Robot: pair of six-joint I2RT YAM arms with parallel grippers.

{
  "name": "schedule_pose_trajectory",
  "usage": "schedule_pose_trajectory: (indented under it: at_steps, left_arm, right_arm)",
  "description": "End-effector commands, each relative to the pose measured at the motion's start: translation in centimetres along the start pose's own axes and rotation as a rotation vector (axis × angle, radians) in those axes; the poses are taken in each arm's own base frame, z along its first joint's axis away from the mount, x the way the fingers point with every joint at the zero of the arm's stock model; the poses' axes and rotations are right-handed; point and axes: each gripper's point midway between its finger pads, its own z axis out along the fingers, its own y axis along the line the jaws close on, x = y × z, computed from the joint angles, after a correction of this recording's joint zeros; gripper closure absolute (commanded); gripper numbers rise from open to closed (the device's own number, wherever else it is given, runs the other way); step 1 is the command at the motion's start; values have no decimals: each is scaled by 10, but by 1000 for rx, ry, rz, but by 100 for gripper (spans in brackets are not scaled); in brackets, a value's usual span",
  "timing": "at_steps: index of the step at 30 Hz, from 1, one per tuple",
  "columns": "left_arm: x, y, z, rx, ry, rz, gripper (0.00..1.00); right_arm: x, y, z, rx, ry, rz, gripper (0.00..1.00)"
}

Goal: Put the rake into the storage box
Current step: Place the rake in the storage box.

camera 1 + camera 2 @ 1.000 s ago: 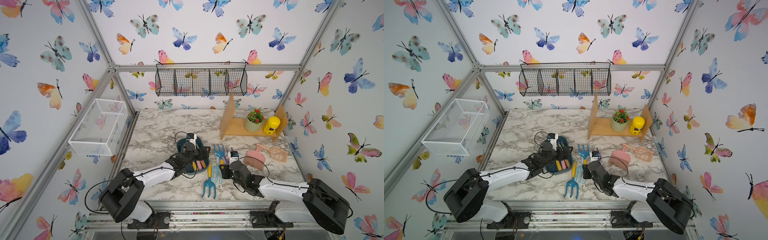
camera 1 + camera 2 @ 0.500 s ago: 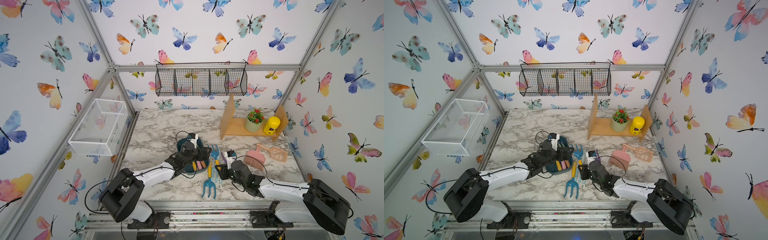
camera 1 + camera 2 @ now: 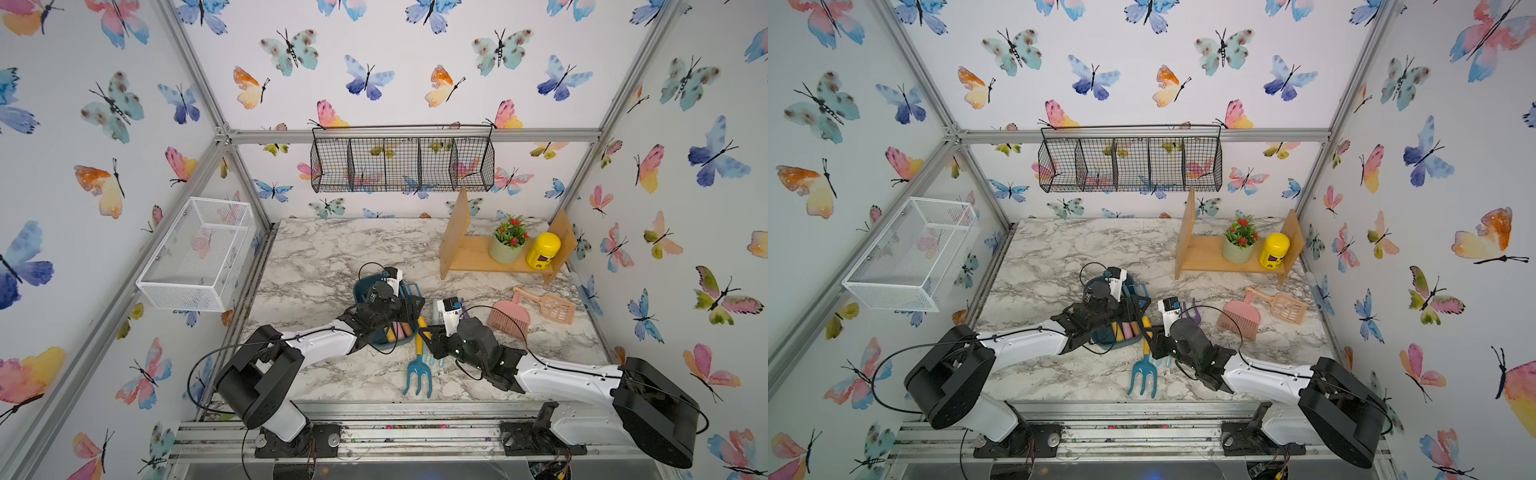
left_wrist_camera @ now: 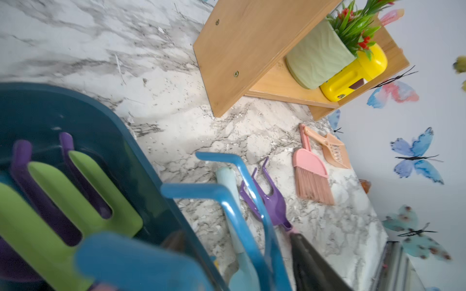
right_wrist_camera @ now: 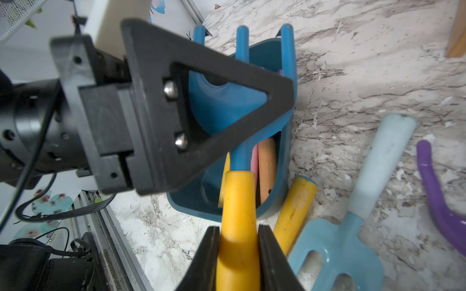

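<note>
Blue-and-yellow plastic: rake (image 5: 238,191), three-tined blue head, yellow handle.
Location: head over the open top of the storage box (image 4: 50,105), handle running out past the box's rim. Contact with the box cannot be told.
Right end effector (image 5: 238,234): clamped on the yellow handle, just outside the box.
Left end effector (image 3: 415,305): over the box, one black finger (image 5: 151,88) across the rake head. Whether it grips or stands apart cannot be told.
In the box: green fork (image 4: 83,176), purple tool (image 4: 21,161), orange handle (image 5: 267,166).
Beside the box, on the marble desk (image 3: 332,257): yellow-handled blue fork (image 3: 417,374), pale-handled light-blue fork (image 5: 338,252), purple claw (image 4: 273,204).
Farther from the box: pink brush (image 3: 510,319), peach scoop (image 3: 552,307), wooden shelf (image 3: 478,257).
</note>
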Motion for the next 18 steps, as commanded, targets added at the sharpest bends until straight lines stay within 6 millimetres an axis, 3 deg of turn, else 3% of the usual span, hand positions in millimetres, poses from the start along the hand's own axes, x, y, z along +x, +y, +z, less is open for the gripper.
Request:
schedule_pose_trajectory:
  at_steps: [1, 6, 10, 12, 18]
  left_arm:
    - [1, -8, 3, 46, 2, -3, 97]
    - [-1, -6, 0, 32, -8, -14, 100]
    - [-11, -3, -13, 21, -56, -37, 100]
    - [-19, 0, -22, 14, -90, -58, 100]
    - [-46, 25, -60, -37, -238, -119, 100]
  right_arm:
    - [-13, 10, 1, -8, -38, -29, 94]
    - [-15, 7, -1, 23, -43, -34, 92]
    - [-20, 2, -8, 48, -77, -6, 65]
    - [-21, 0, -12, 57, -90, 1, 58]
    - [-21, -9, -19, 89, -111, 5, 56]
